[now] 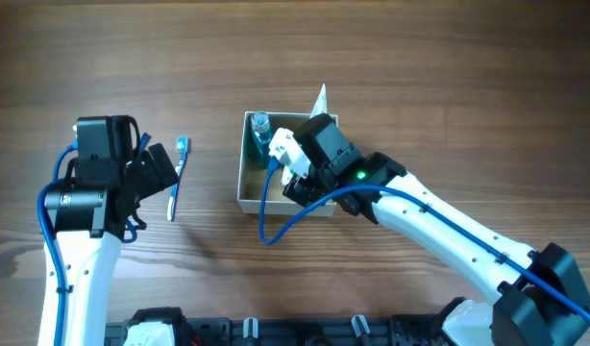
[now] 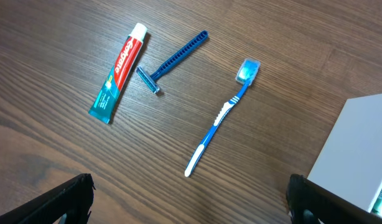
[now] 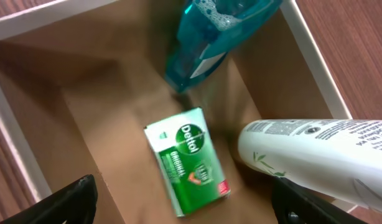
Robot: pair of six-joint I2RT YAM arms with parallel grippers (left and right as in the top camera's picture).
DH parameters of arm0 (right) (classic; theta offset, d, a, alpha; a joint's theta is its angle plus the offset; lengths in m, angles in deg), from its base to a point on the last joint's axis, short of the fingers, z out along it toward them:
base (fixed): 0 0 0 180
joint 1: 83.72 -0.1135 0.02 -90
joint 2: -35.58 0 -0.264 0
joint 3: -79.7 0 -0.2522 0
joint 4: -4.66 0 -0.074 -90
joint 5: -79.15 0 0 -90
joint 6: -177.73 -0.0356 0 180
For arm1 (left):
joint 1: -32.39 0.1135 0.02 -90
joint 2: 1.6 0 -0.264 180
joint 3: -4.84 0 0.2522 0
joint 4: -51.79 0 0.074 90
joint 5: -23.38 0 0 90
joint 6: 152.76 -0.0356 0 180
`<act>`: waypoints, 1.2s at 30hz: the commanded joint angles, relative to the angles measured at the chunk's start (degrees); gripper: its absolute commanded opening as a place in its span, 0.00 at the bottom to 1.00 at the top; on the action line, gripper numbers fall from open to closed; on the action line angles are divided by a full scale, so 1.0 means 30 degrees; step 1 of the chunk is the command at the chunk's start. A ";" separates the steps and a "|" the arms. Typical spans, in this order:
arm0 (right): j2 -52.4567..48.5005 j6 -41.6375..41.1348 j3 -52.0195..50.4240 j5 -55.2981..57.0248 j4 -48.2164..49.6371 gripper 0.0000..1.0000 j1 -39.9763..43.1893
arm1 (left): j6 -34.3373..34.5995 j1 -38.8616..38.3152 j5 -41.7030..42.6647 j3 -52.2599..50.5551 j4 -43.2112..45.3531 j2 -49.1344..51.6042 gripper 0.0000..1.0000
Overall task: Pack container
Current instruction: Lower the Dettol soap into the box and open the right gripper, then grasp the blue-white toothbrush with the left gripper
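Note:
The container (image 1: 245, 197) is a white-walled box with a tan inside, at the table's middle. In the right wrist view a green soap box (image 3: 188, 158) lies on its floor (image 3: 110, 106). A teal bottle (image 3: 209, 34) leans at the far side and a white bottle (image 3: 321, 155) lies by the right wall. My right gripper (image 3: 188, 208) is open above the soap, inside the box (image 1: 305, 173). My left gripper (image 2: 190, 205) is open over bare wood, left of the container (image 2: 359, 149). Beyond it lie a blue toothbrush (image 2: 222, 115), a blue razor (image 2: 172, 60) and a toothpaste tube (image 2: 119, 71).
In the overhead view the toothbrush (image 1: 177, 178) lies between the left gripper (image 1: 156, 168) and the container. The teal bottle's top (image 1: 260, 125) shows at the box's far left corner. A pale pointed packet (image 1: 321, 96) sticks up at its far edge. The left arm hides the razor and toothpaste.

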 commanded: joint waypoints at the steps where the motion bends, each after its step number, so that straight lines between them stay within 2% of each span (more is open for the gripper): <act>1: 0.1122 -0.2244 0.0393 0.0321 0.0022 0.90 -0.0044 | -0.0168 0.0138 0.0124 0.0357 -0.0175 0.0073 1.00; 3: 0.2594 -0.4204 0.0539 0.1545 -0.0080 0.89 -0.0044 | -0.0168 0.0138 0.0117 0.0357 -0.0182 0.0073 1.00; 6: 0.5770 -0.9435 0.0576 0.5093 -0.0634 0.93 0.0335 | -0.0168 0.0138 0.0117 0.0357 -0.0160 0.0073 1.00; 9: 0.8174 -1.6815 0.0568 0.8204 -0.3723 0.99 0.3111 | -0.0262 0.0138 0.0831 0.0357 -0.0211 0.0073 1.00; 11: 0.8349 -2.0939 0.0546 0.6900 -0.6812 1.00 0.6251 | -0.0954 0.0131 0.1982 0.0357 0.0335 0.0226 1.00; 14: 0.7227 -1.9802 -0.0204 0.1435 -0.7963 1.00 1.0848 | -0.2004 0.0138 0.2178 0.0357 0.1020 0.1858 1.00; 17: 0.5989 -1.9693 -0.0663 0.0495 -0.8087 1.00 1.2276 | -0.2849 0.0131 0.2171 0.0357 0.1137 0.4481 1.00; 25: 0.2616 -1.8855 -0.0685 0.0197 -0.8014 1.00 1.2349 | -0.2841 0.0138 0.2193 0.0357 0.3628 1.0433 1.00; 36: 0.2448 -1.8782 -0.0685 0.0204 -0.7876 1.00 1.2349 | -0.3337 0.0138 0.2266 0.0357 0.5005 1.4389 1.00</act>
